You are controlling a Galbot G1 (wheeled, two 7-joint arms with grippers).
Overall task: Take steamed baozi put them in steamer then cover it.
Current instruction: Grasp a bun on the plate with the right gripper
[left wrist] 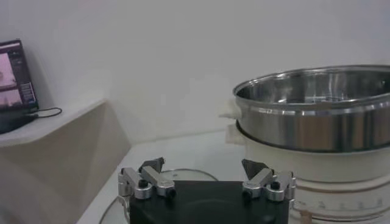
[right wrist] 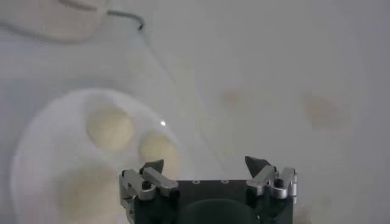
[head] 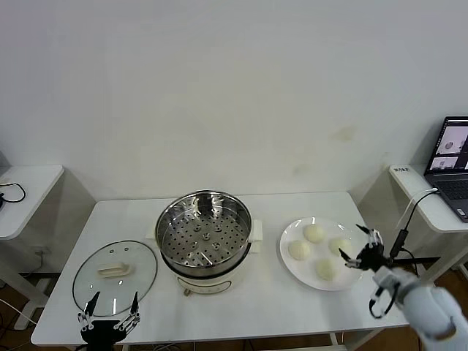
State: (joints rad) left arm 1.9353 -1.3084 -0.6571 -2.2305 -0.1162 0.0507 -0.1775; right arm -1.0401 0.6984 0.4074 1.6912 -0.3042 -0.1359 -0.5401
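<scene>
**A:** Where did everything sit on the white table?

**B:** The steamer stood at the centre, uncovered, its perforated tray bare. The cover lay flat on the table at about eight o'clock from the steamer, handle up. At three o'clock from the steamer was a white plate carrying the four steamed baozi, set in a loose diamond, near one another.

**A:** And the arms?

**B:** The right gripper hung at the three o'clock edge of the plate, just beside the nearest bun, with its jaws spread wide and nothing between them. It was not touching the plate. Its wrist camera looked down at the plate and showed three buns off to the left.

**A:** The left one?

**B:** The left gripper hovered at the six o'clock rim of the cover, jaws likewise spread and empty. Its wrist view showed the steamer's steel wall at the right and the glass rim just past the fingers.

**A:** Anything else?

**B:** A laptop stood open on a side table at far three o'clock.
</scene>
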